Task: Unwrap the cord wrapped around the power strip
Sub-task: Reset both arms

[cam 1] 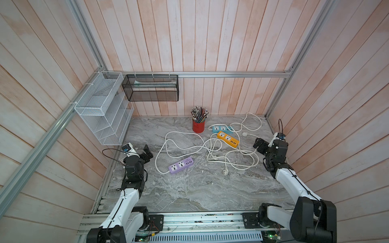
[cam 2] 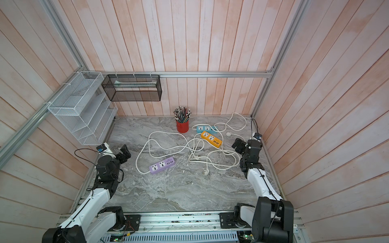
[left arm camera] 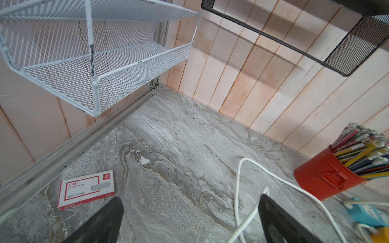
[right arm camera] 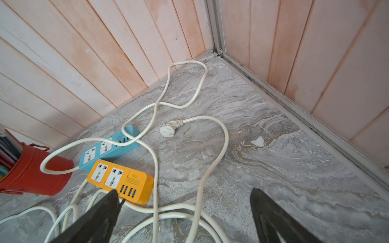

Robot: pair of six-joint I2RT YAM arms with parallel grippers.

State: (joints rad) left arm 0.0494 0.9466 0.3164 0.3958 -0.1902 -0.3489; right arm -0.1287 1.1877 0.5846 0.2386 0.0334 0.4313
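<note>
Your left gripper (cam 1: 148,154) and right gripper (cam 1: 260,144) hang with jaws spread wide and empty at the table's (cam 1: 189,193) sides, the purple power strip (cam 1: 181,165) between them, its white cord (left arm camera: 237,189) looped loose, the orange power strip (cam 1: 228,138) and blue power strip (cam 1: 222,128) farther back among tangled cords.

White arms (cam 1: 124,202), black joints (cam 1: 134,168)

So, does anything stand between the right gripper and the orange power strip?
Nothing upright. The open right gripper faces the orange power strip across the table, with only loose white cords lying flat between them; one runs close beside the strip.
</note>
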